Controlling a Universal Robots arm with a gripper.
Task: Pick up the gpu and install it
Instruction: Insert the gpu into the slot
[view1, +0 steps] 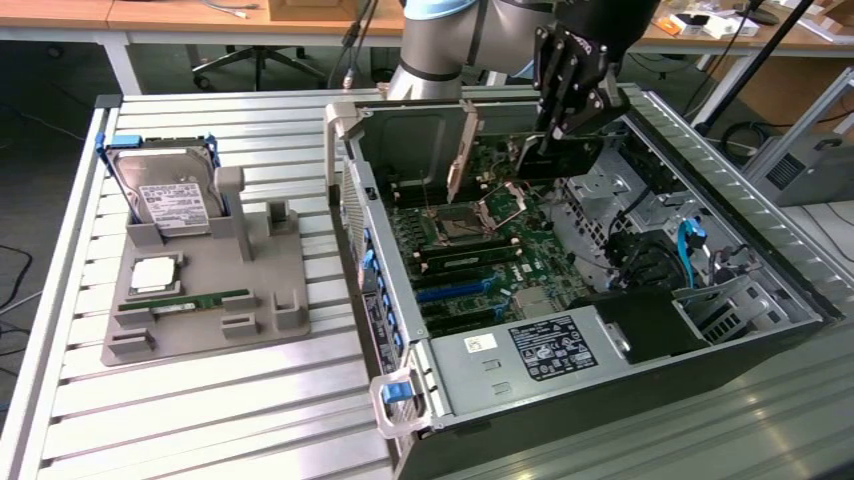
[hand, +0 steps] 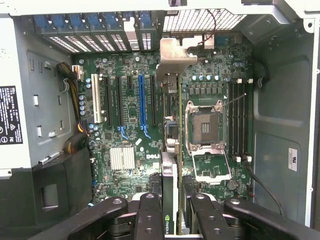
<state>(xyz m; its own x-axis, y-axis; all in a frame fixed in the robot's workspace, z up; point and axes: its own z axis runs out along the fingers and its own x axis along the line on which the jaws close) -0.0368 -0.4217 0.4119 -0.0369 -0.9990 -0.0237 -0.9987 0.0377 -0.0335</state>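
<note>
My gripper (view1: 551, 135) hangs above the open computer case (view1: 747, 250), shut on the gpu (view1: 561, 160). The card is held on edge above the motherboard (view1: 487, 235), and its silver end bracket (view1: 462, 150) points toward the case's rear wall. In the wrist view the gpu (hand: 172, 150) shows edge-on between my two black fingers (hand: 150, 215), its bracket (hand: 175, 57) near the rear slot openings. It hovers between the blue expansion slot (hand: 142, 105) and the CPU socket (hand: 205, 127). Whether its edge touches a slot I cannot tell.
On the exterior view's left, a grey fixture tray (view1: 200, 320) on the slatted table holds a hard drive (view1: 167, 195), a CPU chip (view1: 154, 272) and a green RAM stick (view1: 187, 300). A power supply (view1: 534, 350) fills the case's near end. Cables (view1: 687, 250) lie by the drive bays.
</note>
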